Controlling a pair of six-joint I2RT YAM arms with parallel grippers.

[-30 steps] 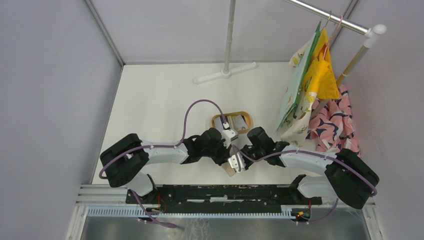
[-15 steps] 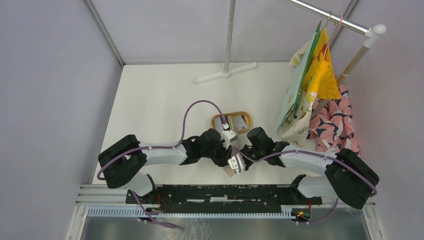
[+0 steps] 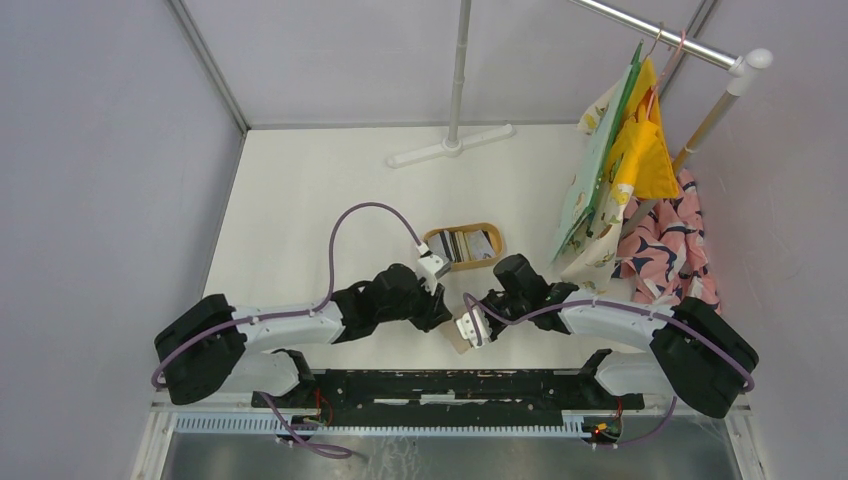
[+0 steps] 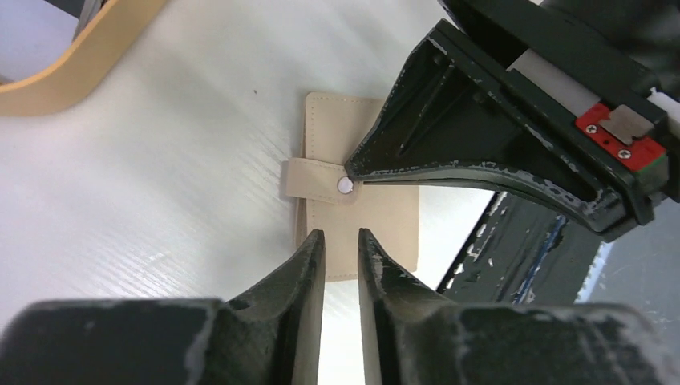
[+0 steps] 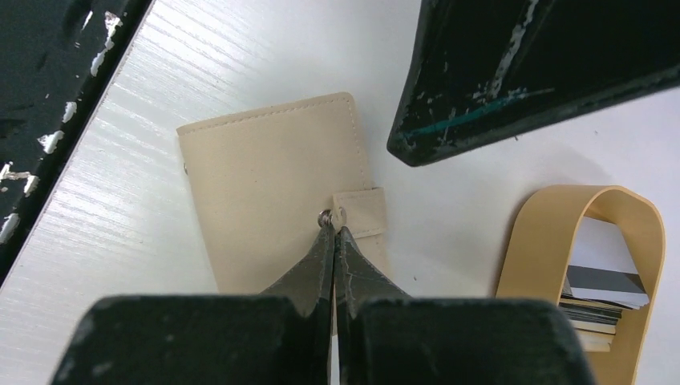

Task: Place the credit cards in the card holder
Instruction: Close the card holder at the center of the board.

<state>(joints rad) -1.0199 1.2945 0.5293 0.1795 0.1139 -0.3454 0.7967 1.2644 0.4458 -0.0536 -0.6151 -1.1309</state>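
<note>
Lifting and drawing back a little to the left, the left arm has left the spot it held 1 second ago, when its wrist hung over the near end of the oval wooden tray (image 3: pixel 428 243). The tray now lies uncovered in the top view, and the credit cards (image 5: pixel 605 281) are stacked inside it, striped and grey, none taken out.

The left claw (image 4: pixel 341 234) has its 2 fingers a narrow gap apart with nothing between them, hovering just short of the card holder's left side.

The right arm has not shifted over the same second. The right claw (image 5: pixel 334 227) has its fingers pressed together, their tips on the snap tab (image 5: pixel 361 212) right at the snap button (image 4: pixel 346 185). Whether a sliver of the tab is pinched between them I cannot tell.

The card holder (image 5: pixel 273 192) lies flat and folded shut, tab across its edge, by the middle of the tabletop's near edge, a little nearer than the tray.

My reading is that the task is at its opening step: the snap looks fastened and 0 cards are in. The left arm's retreat probably gives the right claw room to work the tab loose, or frees the left to go for a card. The thin tab offers little to grip, and the light holder may slide instead of opening.
</note>
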